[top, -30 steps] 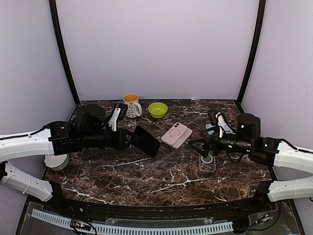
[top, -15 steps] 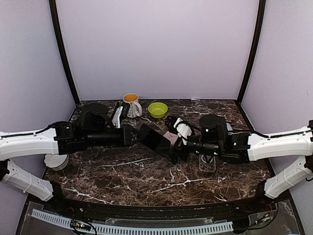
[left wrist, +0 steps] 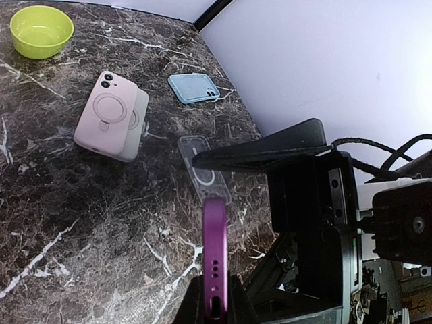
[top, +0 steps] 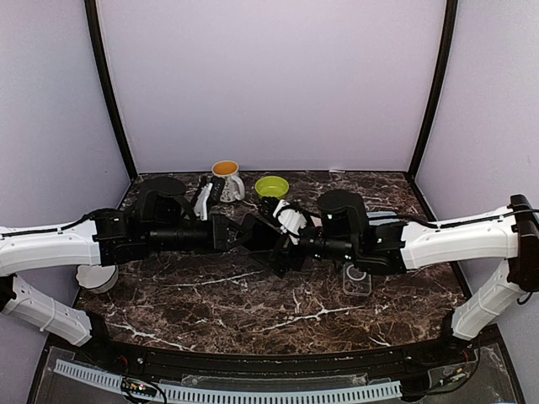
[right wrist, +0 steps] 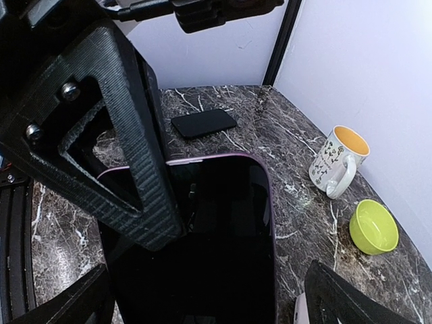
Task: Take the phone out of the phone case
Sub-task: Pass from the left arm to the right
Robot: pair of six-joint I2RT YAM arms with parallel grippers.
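Note:
A phone (left wrist: pixel 214 236) with a dark screen and a purple rim hangs above the middle of the table, edge-on in the left wrist view. My left gripper (left wrist: pixel 214 293) is shut on its lower end. Whether the purple rim is a phone case or the phone's own body I cannot tell. My right gripper (right wrist: pixel 202 290) is open, one finger on each side of the phone's (right wrist: pixel 216 229) width, apart from it. The left gripper's finger (right wrist: pixel 128 155) lies across the screen. In the top view both grippers meet at the phone (top: pixel 263 244).
On the marble table lie a pink case with a ring stand (left wrist: pixel 108 115), a light blue case (left wrist: pixel 194 88) and a clear case (left wrist: pixel 202 169). A second black phone (right wrist: pixel 202 123), a white mug (right wrist: pixel 341 158) and a green bowl (right wrist: pixel 373 226) stand further back.
My right arm has swung left across the table from the right side up to the phone. The left arm has shifted the held phone slightly right. The pink case is now hidden in the top view.

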